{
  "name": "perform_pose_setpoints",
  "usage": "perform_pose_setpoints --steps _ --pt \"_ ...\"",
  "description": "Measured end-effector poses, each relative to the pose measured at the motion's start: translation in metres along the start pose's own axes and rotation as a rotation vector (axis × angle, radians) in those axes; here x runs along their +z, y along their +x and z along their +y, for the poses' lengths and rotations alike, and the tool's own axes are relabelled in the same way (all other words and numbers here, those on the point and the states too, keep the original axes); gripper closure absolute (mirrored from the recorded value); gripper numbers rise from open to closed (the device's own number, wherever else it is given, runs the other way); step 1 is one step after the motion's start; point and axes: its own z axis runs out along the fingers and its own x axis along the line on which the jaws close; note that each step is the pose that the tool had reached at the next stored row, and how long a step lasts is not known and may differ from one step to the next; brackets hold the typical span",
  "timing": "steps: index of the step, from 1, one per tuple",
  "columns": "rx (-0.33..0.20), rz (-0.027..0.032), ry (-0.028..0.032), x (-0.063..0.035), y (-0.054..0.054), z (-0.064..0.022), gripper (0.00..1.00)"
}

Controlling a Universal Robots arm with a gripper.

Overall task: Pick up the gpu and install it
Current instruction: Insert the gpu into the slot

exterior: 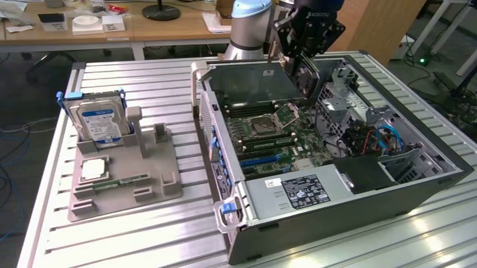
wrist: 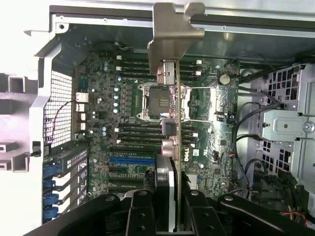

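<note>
Gripper [wrist: 167, 216] pointing down over open case [exterior: 417, 187]; fingers [wrist: 141, 216] clamped on gpu [wrist: 170, 83], apparently above motherboard [wrist: 128, 108].

You see the gpu [wrist: 167, 177] edge-on in the wrist view, so you can make out neither of its faces. Its near end is covered by the fingers [wrist: 142, 216] of the gripper [wrist: 170, 219] clamped on it, and these run out of the picture. The card covers a strip of the processor socket [wrist: 150, 101] and the slots behind it. The computer case [wrist: 98, 34] runs past the picture's edges there. In the exterior view the arm [exterior: 249, 19] is cut off at the top edge, but you can tell the card from the dark gripper body. The print on the hard drive [exterior: 100, 120] label and the power supply [exterior: 298, 187] sticker is too small to read.
</note>
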Motion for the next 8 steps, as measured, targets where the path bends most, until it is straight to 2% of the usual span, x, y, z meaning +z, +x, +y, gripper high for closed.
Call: perform_pose_setpoints --steps 8 --pt "-0.056 0.0009 0.0002 0.0 0.0001 -0.0002 0.72"
